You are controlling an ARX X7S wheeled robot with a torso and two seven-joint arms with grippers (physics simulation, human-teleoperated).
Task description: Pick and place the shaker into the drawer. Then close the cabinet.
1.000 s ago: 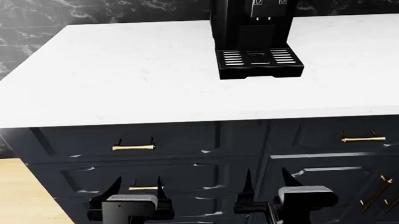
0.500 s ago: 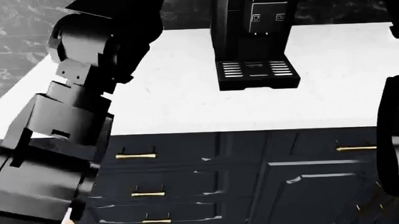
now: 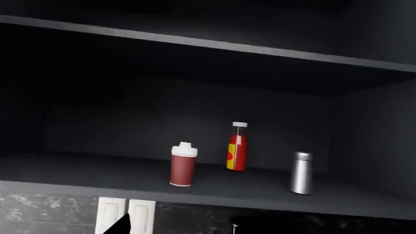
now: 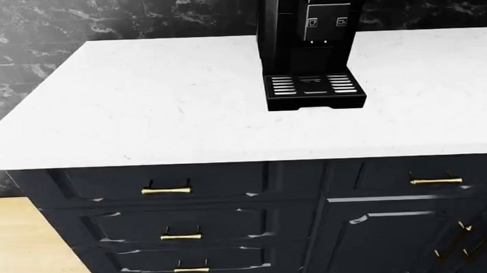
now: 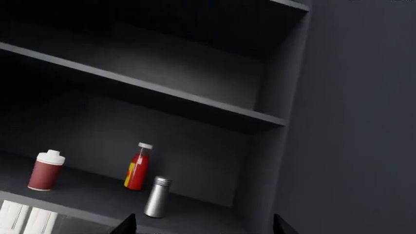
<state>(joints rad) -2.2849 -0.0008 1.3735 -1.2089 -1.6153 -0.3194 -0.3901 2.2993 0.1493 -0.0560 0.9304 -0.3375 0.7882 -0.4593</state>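
Observation:
The shaker (image 3: 301, 173), a slim silver cylinder with a ridged cap, stands upright on a dark upper shelf; it also shows in the right wrist view (image 5: 157, 196). My left gripper (image 3: 179, 229) is open and empty, below and in front of the shelf. My right gripper (image 5: 202, 226) is open and empty, its fingertips (image 5: 126, 225) below the shaker. Neither arm shows in the head view. The navy cabinet (image 4: 298, 189) has all its drawer fronts shut, among them the stacked drawers (image 4: 181, 226) with brass handles.
A red bottle (image 3: 236, 152) and a maroon tumbler with a white lid (image 3: 183, 164) stand on the same shelf, beside the shaker. A shelf board (image 5: 149, 90) runs above them. A black coffee machine (image 4: 309, 43) stands on the white counter (image 4: 145, 103).
Both arms have risen from in front of the drawers, swept up past the head camera, and left the head view. The head view has shifted slightly.

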